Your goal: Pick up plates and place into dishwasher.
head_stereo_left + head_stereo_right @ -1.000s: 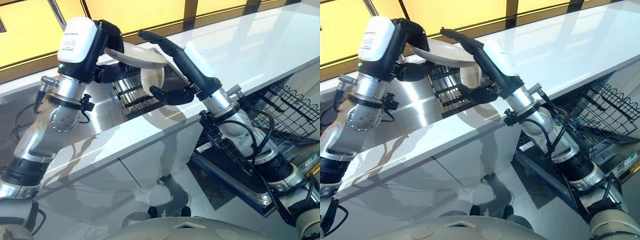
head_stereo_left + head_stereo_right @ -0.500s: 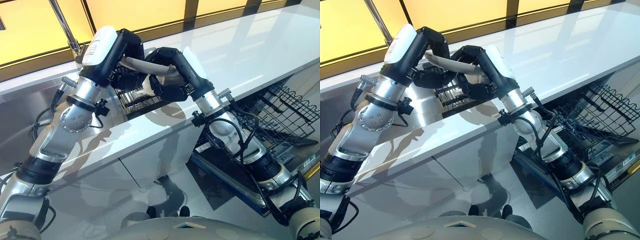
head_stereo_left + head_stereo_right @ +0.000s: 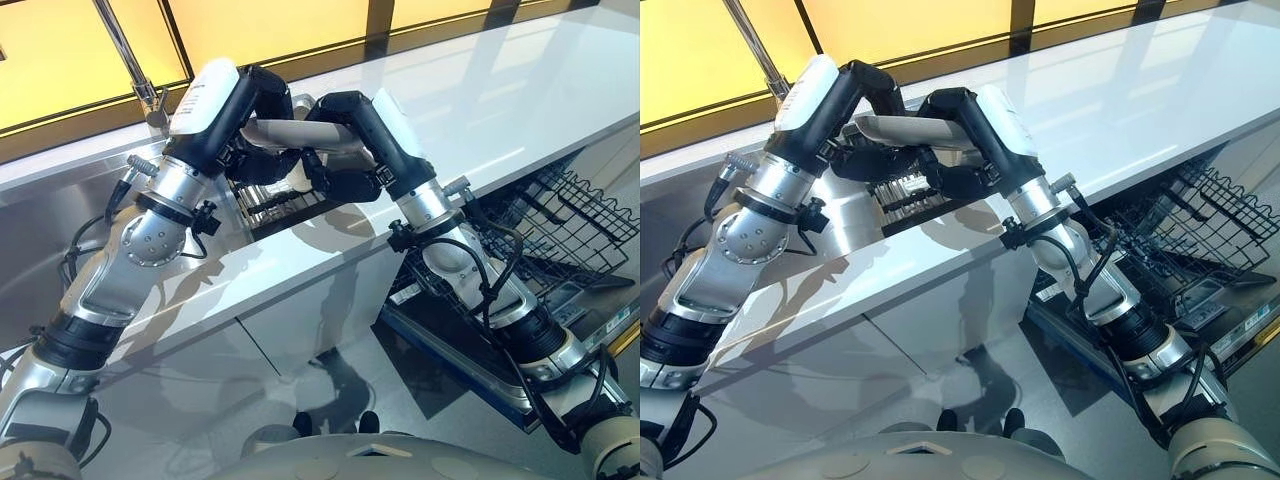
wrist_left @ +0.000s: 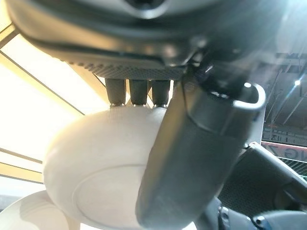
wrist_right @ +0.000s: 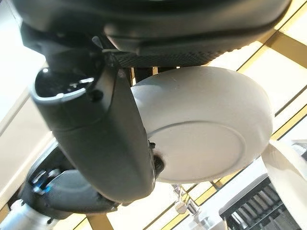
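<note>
A pale plate (image 3: 290, 133) hangs nearly level above the dark dish rack (image 3: 270, 195) in the sink, held from both sides. My left hand (image 3: 255, 105) grips its left rim; in the left wrist view the thumb (image 4: 192, 143) crosses the plate's underside (image 4: 96, 177) and the fingers curl behind its edge. My right hand (image 3: 345, 120) is shut on the other rim, with its thumb (image 5: 105, 143) laid over the plate (image 5: 211, 124). Another white plate (image 3: 297, 177) stands in the rack below.
The white counter (image 3: 480, 100) runs to the right. Below its front edge the open dishwasher's wire rack (image 3: 570, 215) sticks out at lower right. The steel sink (image 3: 40, 230) and tap (image 3: 130, 60) lie to the left.
My right hand, stretched out straight over the plate a second ago, has curled onto its rim. The left hand has carried the plate rightward and levelled it.
</note>
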### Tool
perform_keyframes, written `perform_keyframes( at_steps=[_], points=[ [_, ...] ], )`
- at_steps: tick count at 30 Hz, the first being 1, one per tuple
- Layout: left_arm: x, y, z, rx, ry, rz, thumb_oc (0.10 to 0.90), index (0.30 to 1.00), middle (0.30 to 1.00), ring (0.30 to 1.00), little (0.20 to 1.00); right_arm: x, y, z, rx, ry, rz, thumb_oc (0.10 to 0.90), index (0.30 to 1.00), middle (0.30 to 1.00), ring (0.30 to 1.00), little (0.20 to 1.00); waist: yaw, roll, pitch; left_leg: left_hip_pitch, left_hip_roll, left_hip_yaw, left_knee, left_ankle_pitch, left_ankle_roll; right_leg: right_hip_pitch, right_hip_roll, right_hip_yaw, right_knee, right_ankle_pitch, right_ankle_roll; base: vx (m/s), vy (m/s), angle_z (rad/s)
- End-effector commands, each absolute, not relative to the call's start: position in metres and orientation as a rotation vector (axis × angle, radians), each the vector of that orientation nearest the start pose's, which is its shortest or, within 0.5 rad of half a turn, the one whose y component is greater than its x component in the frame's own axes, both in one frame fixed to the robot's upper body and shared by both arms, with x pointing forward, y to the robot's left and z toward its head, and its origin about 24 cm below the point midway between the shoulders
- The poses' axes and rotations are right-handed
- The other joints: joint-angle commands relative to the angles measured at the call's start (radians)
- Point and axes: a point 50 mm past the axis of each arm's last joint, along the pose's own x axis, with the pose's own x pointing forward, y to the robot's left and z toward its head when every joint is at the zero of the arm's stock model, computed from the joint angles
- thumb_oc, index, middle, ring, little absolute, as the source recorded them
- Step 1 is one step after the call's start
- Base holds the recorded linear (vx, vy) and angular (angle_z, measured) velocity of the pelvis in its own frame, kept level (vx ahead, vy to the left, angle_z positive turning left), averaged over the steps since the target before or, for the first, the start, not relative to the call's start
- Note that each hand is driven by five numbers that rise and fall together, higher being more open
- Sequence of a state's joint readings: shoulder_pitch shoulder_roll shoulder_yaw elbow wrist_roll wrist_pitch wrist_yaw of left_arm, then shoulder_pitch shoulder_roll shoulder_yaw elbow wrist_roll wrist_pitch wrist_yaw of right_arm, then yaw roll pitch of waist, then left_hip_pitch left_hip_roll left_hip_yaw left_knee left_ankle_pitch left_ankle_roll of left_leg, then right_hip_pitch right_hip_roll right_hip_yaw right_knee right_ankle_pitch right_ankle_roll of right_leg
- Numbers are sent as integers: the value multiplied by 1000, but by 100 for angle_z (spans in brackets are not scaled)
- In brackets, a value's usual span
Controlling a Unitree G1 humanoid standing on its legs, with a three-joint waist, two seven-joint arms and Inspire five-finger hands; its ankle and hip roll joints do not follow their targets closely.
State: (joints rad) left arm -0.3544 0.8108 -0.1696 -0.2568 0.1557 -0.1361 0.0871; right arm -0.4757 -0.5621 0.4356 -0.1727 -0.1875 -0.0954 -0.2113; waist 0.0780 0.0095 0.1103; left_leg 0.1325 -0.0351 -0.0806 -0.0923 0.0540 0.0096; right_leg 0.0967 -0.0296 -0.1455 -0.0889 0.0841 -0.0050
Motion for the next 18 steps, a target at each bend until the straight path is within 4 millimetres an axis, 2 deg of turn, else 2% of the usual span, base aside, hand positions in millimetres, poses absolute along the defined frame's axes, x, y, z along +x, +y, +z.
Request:
perform_keyframes(
  at_steps=[1, 4, 6, 10, 12, 13, 14, 15, 18],
  points=[
    [266, 199, 248, 857, -835, -47, 800, 900, 900, 900, 900, 278, -121, 231, -648, -961, 113, 100, 300, 300, 300, 200, 9, -10, -86, 1, -24, 66, 24, -85, 19, 34, -16, 21, 79, -115, 71, 4, -1, 3],
    [273, 212, 230, 842, -696, -39, 800, 900, 900, 900, 900, 278, -129, 235, -655, -985, 58, 100, 300, 300, 300, 200, 14, -9, -84, 0, -27, 57, 27, -86, 20, 35, -16, 18, 79, -114, 71, 0, 0, 0],
    [279, 228, 208, 838, -556, -11, 800, 900, 900, 900, 900, 278, -139, 243, -655, -1028, -15, 100, 300, 300, 300, 200, 19, -8, -81, 0, -29, 54, 32, -88, 23, 36, -17, 15, 80, -114, 71, 0, 0, 0],
    [281, 252, 182, 841, -420, 72, 800, 900, 900, 900, 900, 276, -161, 258, -639, -1107, -176, 100, 300, 300, 300, 200, 23, -8, -81, 0, -31, 50, 37, -91, 27, 39, -17, 10, 77, -114, 69, 0, 0, 0],
    [280, 263, 171, 833, -361, 111, 800, 900, 900, 900, 900, 274, -176, 262, -624, -1132, -275, 100, 300, 300, 300, 200, 24, -8, -81, 0, -31, 51, 38, -93, 28, 40, -17, 8, 76, -114, 69, 0, 0, 0],
    [277, 273, 163, 819, -324, 148, 800, 900, 900, 900, 900, 273, -193, 265, -618, -1137, -371, 100, 300, 300, 300, 200, 23, -9, -82, 0, -32, 51, 39, -94, 28, 41, -17, 6, 74, -114, 70, 0, 0, 0],
    [277, 274, 162, 817, -318, 152, 800, 900, 900, 900, 900, 273, -195, 265, -619, -1136, -386, 100, 300, 300, 300, 200, 23, -9, -82, 0, -32, 51, 38, -94, 29, 41, -17, 5, 74, -114, 70, 37, -12, 3],
    [275, 282, 158, 806, -290, 183, 800, 900, 900, 900, 900, 272, -210, 264, -634, -1123, -472, 100, 300, 300, 300, 200, 21, -10, -83, 0, -33, 53, 39, -94, 29, 42, -17, 4, 73, -113, 71, 27, -11, 5],
    [272, 293, 153, 794, -254, 214, 800, 900, 900, 900, 900, 273, -233, 259, -635, -1059, -578, 100, 300, 300, 300, 200, 20, -12, -87, 1, -32, 55, 38, -94, 28, 42, -19, 0, 72, -112, 73, 42, -23, 4]
  ],
)
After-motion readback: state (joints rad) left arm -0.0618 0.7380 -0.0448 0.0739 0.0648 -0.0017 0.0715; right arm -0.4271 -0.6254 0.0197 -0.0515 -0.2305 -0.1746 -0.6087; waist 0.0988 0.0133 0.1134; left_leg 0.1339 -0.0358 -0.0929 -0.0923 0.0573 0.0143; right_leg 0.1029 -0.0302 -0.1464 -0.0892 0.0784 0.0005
